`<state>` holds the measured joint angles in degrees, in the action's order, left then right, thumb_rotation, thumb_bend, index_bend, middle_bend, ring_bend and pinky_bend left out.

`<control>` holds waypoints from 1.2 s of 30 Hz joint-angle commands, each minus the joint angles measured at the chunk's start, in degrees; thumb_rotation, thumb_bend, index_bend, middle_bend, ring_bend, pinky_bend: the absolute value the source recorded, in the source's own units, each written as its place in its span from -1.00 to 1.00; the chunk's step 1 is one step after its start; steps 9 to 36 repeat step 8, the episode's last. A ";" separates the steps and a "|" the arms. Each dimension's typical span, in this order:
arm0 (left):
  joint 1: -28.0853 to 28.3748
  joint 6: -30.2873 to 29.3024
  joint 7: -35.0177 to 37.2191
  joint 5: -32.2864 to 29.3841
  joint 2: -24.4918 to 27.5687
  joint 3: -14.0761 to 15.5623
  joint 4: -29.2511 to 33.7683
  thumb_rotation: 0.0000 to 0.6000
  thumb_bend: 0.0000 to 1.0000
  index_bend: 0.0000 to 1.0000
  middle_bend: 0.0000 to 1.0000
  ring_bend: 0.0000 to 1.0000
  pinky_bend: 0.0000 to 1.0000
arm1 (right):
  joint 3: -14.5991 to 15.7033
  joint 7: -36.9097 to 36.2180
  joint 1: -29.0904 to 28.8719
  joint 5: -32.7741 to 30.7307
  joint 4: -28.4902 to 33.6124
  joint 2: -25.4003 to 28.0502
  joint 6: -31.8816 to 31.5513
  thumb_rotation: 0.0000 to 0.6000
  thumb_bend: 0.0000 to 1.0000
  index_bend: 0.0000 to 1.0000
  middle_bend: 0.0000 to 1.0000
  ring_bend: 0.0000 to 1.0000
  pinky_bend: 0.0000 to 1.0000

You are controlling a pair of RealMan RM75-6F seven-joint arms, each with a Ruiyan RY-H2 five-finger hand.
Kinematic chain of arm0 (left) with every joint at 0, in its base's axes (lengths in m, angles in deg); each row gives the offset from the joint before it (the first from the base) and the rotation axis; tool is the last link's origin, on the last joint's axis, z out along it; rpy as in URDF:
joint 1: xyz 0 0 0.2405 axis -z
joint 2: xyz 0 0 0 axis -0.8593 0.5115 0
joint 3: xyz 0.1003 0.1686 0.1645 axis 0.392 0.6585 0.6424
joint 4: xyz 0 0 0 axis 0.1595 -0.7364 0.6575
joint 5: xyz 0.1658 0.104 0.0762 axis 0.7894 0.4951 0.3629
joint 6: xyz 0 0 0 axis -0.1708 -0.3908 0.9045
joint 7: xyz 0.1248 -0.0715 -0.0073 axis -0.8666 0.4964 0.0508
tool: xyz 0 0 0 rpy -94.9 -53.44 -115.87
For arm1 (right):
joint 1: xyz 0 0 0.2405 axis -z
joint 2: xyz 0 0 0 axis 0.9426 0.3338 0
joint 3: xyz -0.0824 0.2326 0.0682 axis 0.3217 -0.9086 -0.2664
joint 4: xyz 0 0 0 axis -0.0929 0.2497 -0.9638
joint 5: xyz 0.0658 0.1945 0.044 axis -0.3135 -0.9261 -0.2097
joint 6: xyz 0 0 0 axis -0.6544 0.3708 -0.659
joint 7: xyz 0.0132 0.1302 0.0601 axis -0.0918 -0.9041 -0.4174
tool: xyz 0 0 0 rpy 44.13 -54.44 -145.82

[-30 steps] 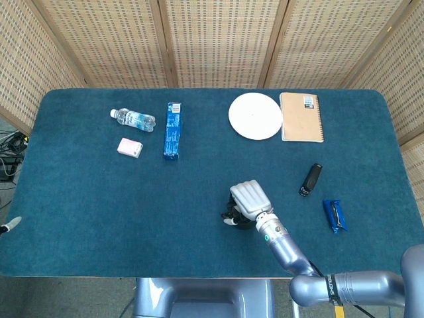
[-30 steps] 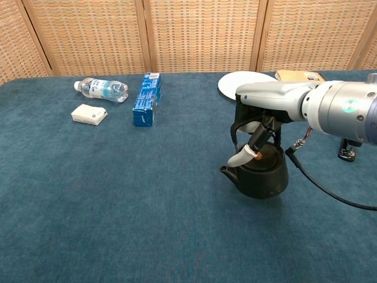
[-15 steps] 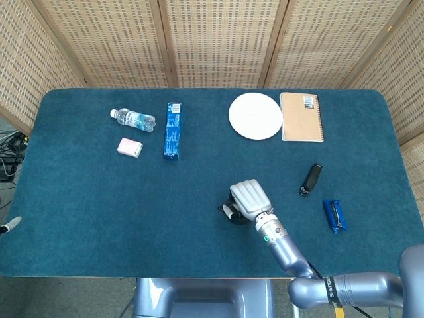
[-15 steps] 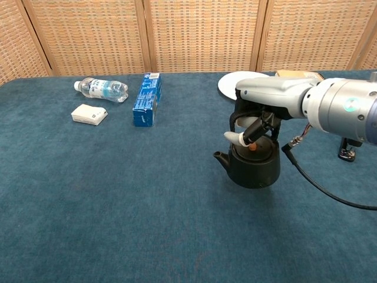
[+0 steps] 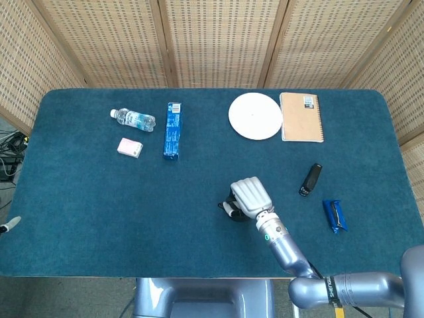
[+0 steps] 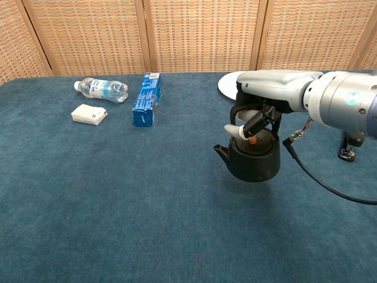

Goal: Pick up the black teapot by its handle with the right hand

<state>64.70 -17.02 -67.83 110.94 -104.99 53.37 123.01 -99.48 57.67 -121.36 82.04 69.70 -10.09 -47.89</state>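
Fingers of the right hand [image 6: 254, 118] curl closed around the wire handle of the round black teapot [image 6: 250, 160]. Teapot hangs beneath the hand above the blue felt table [image 6: 118, 194], spout toward nine o'clock, at six o'clock from the round white plate [image 5: 255, 116].

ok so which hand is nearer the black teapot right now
Right. The right hand is on the black teapot, gripping its handle from above. The left hand just shows at the left edge of the head view, far from the teapot.
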 commanded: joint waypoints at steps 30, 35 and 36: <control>-0.10 0.02 0.91 0.11 0.22 0.04 -0.18 1.00 -1.00 -1.00 -1.00 -1.00 -1.00 | -1.93 1.06 -0.57 -1.40 1.67 0.93 -1.34 0.53 0.80 1.00 1.00 1.00 1.00; -0.10 0.02 0.91 0.11 0.22 0.04 -0.18 1.00 -1.00 -1.00 -1.00 -1.00 -1.00 | -1.93 1.06 -0.57 -1.40 1.67 0.93 -1.34 0.53 0.80 1.00 1.00 1.00 1.00; -0.10 0.02 0.91 0.11 0.22 0.04 -0.18 1.00 -1.00 -1.00 -1.00 -1.00 -1.00 | -1.93 1.06 -0.57 -1.40 1.67 0.93 -1.34 0.53 0.80 1.00 1.00 1.00 1.00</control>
